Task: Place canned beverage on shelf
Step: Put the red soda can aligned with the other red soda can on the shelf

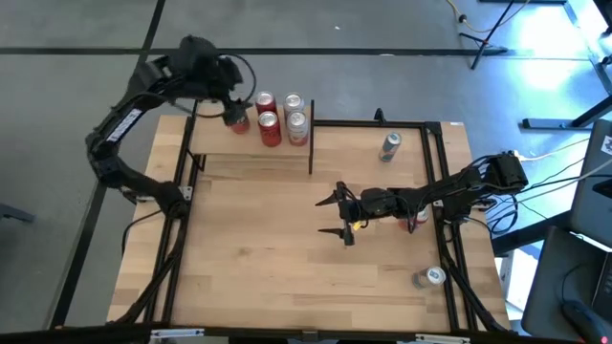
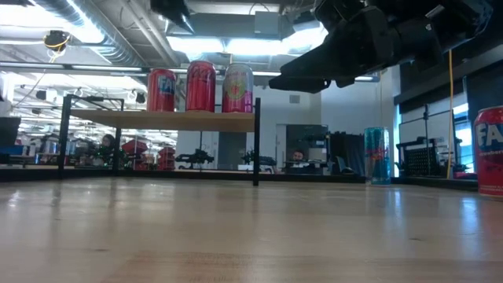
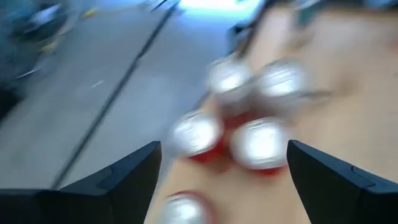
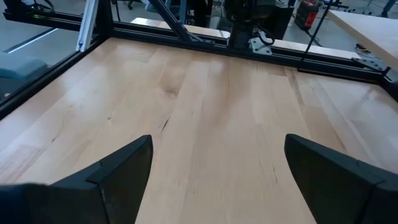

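Nearest the front edge of the wooden tabletop, toward my right side, I see a silver-topped can standing alone beside the black frame rail. Farther in, over the bare middle of the table, my right gripper hangs with its two fingers spread wide and nothing between them; its wrist view shows only empty boards between the dark fingers. Just behind that arm a red can is partly hidden under it, and the low view shows a red can at its right edge. Beyond, near the far right, a teal can stands upright on the table, well apart from the others. At the far left is the shelf, a small raised board on thin black posts, with four cans clustered at its back edge, two red and two silvery. My left gripper hovers at the shelf's far edge just beside that cluster, over a fifth red can; its fingers stand apart, and I cannot tell whether they touch it.
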You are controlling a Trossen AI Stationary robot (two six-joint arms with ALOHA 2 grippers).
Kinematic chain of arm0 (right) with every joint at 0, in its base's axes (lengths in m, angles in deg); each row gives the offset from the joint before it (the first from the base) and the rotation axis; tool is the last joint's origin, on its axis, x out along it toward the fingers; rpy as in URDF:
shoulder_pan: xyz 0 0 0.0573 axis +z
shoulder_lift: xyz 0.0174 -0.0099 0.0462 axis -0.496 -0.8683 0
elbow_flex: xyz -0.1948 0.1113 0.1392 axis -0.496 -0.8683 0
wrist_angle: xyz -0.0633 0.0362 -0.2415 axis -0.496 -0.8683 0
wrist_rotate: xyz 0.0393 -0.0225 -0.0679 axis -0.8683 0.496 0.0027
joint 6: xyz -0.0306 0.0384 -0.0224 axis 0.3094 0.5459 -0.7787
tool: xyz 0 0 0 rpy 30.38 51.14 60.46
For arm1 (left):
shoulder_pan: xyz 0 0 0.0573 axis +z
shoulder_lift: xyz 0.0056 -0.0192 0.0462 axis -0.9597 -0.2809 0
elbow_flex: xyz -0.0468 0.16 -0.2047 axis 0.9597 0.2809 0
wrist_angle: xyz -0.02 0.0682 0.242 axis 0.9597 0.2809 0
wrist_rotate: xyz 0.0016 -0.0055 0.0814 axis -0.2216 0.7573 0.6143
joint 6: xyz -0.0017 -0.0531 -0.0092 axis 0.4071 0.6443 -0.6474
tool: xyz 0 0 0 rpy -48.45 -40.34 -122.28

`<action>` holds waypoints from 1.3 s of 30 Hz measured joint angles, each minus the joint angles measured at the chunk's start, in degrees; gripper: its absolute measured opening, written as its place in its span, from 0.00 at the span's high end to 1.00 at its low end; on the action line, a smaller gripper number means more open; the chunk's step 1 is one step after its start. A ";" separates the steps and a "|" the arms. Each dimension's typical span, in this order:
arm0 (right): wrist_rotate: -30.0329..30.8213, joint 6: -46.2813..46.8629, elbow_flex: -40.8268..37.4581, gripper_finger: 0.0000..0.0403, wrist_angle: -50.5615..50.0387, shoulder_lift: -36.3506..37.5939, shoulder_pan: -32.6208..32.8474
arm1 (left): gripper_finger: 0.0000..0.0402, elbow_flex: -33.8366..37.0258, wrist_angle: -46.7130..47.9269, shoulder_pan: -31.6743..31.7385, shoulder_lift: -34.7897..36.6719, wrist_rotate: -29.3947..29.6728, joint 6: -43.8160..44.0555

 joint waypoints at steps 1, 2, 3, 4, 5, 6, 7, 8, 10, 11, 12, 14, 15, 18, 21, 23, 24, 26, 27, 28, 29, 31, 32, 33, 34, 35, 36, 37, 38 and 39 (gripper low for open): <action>0.04 0.00 0.00 0.13 0.00 0.00 -0.02 | 0.20 0.00 0.12 -0.88 0.93 -3.08 0.79; 0.04 0.00 0.00 0.13 -0.23 0.24 -0.02 | 0.20 0.21 0.17 -2.05 1.99 -5.71 1.75; 0.08 0.00 0.00 0.13 -0.76 0.79 -0.02 | 0.20 1.12 -0.26 -3.56 3.22 -7.66 2.76; 0.08 0.00 0.22 0.13 -1.42 1.44 -0.02 | 0.20 2.53 -1.10 -5.29 4.49 -8.71 3.77; 0.08 -0.03 0.77 0.13 -3.05 2.53 -0.01 | 0.20 4.28 -2.28 -7.15 5.73 -8.82 4.82; 0.11 -0.01 1.47 0.13 -5.32 3.87 0.00 | 0.20 6.33 -3.60 -9.13 7.01 -7.99 5.92; 0.27 0.01 2.31 0.13 -7.98 5.14 0.00 | 0.20 8.64 -4.73 -11.10 8.17 -6.40 7.21; 0.93 0.18 3.31 0.13 -11.08 6.49 0.01 | 0.20 10.75 -5.44 -12.91 9.21 -4.39 8.70; 3.50 1.03 5.36 0.13 -19.49 8.85 0.05 | 0.20 15.16 -6.03 -16.89 11.35 -0.33 12.13; 4.66 1.81 6.77 0.13 -24.37 9.74 0.08 | 0.20 17.31 -6.36 -18.91 12.53 1.41 14.04; 5.75 2.98 8.39 0.13 -29.13 10.62 0.40 | 0.20 19.57 -6.48 -20.95 13.67 2.83 15.78; 8.84 5.30 11.68 0.13 -39.47 12.39 1.29 | 0.20 24.35 -6.87 -25.21 15.68 5.03 19.27; 10.86 6.65 13.54 0.13 -44.09 13.05 2.04 | 0.20 26.99 -7.64 -27.43 16.64 6.14 21.33; 17.04 12.89 18.41 0.13 -59.93 14.46 5.15 | 0.20 35.23 -13.00 -33.94 19.25 9.07 27.02; 19.71 22.80 23.15 0.13 -73.39 15.36 8.55 | 0.20 43.52 -20.11 -40.20 21.18 11.66 31.75; 20.12 30.05 25.63 0.13 -81.65 15.89 10.40 | 0.20 48.80 -25.89 -44.25 21.49 13.36 34.35; 20.45 33.72 26.59 0.13 -85.13 16.03 11.25 | 0.20 51.36 -29.00 -46.18 21.50 13.96 35.34; 20.95 41.28 28.09 0.13 -91.86 16.21 12.22 | 0.20 56.13 -37.10 -49.72 21.40 14.60 36.40; 21.25 44.70 28.52 0.13 -94.60 16.41 12.51 | 0.20 58.47 -41.80 -51.42 21.14 14.62 36.84; 21.57 47.94 28.76 0.13 -97.30 16.57 12.75 | 0.20 60.58 -46.04 -52.92 20.77 14.66 37.25; 21.60 51.10 28.85 0.13 -100.23 16.57 12.85 | 0.20 62.77 -50.12 -54.45 20.37 14.66 37.56; 20.91 56.86 28.81 0.13 -106.42 16.46 12.75 | 0.20 66.54 -57.86 -57.57 19.19 14.75 37.78; 20.11 59.18 28.81 0.13 -109.48 16.44 12.75 | 0.20 68.12 -61.65 -58.95 18.57 14.93 37.77; 19.77 61.28 28.79 0.13 -112.26 16.33 12.75 | 0.20 69.56 -64.89 -60.32 17.98 15.43 37.73; 19.39 62.88 28.79 0.13 -114.35 16.31 12.75 | 0.20 70.93 -67.99 -61.56 17.22 15.95 37.72; 18.90 64.12 28.79 0.13 -115.78 16.33 12.75 | 0.20 72.07 -70.76 -62.56 16.42 16.10 37.72; 18.32 65.25 28.79 0.13 -116.79 16.31 12.75 | 0.20 73.02 -72.92 -63.30 15.54 16.11 37.72; 17.35 66.46 28.79 0.13 -117.68 16.31 12.75 | 0.20 73.85 -74.85 -64.03 14.60 16.19 37.75; 16.31 67.57 28.79 0.13 -118.57 16.35 12.75 | 0.20 74.50 -77.22 -64.68 13.66 16.30 37.73; 15.30 68.60 28.78 0.13 -119.48 16.35 12.75 | 0.20 75.04 -79.32 -65.16 12.71 16.28 37.74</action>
